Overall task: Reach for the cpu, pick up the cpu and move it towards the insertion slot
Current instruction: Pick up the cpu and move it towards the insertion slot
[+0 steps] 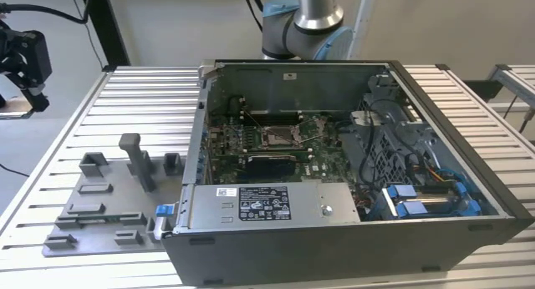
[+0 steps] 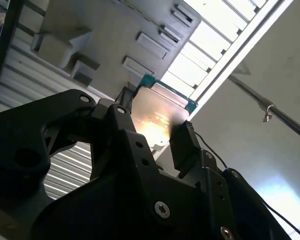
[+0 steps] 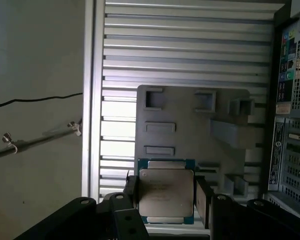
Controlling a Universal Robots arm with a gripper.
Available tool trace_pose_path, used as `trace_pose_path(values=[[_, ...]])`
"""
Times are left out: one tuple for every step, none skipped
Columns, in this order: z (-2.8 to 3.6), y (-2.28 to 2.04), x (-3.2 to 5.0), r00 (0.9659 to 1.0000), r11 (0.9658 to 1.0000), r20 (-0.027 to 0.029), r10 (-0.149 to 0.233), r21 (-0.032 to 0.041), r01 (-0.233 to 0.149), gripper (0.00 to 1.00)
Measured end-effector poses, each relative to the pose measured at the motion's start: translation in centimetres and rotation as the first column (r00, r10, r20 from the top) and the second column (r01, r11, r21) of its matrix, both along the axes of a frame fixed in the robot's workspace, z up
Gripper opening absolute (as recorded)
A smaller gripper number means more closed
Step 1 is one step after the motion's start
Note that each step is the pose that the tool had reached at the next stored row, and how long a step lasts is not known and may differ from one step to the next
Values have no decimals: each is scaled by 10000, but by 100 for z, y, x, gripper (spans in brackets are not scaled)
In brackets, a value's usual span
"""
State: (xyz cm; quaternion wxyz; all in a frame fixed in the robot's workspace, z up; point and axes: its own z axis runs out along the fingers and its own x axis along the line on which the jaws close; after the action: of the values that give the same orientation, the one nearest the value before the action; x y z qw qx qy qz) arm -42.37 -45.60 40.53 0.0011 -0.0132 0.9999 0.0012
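Ribbed aluminium desk spreads under everything, carrying an open dark grey computer case. At the exterior view's lower left lies a flat grey plastic fixture plate with raised blocks. Inside the case, near the middle of the exterior view, sits the insertion slot, a square socket with a shiny metal frame on green circuit board. My black pincer is closed onto the cpu, a small flat square chip with a silvery metal top and a teal rim, one finger against each opposite edge. In both wrist views the chip hangs in the air above the fixture plate. In the exterior view I am at the upper left, well apart from the slot.
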Motion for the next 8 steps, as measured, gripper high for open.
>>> trace_pose_path(values=[[0,0,0,10000,10000,0,0,-1,0,0],[2,1,6,10000,10000,-2,0,-2,0,0],[3,1,20,10000,10000,-4,0,-3,0,0],[1,1,38,10000,10000,-2,-1,-1,1,0],[2,1,65,10000,10000,-4,-1,-2,1,0],[1,1,96,10000,10000,-4,0,-2,0,0],[1,1,127,10000,10000,-7,-1,-1,1,0],[1,1,156,10000,10000,-7,-1,-1,1,0]])
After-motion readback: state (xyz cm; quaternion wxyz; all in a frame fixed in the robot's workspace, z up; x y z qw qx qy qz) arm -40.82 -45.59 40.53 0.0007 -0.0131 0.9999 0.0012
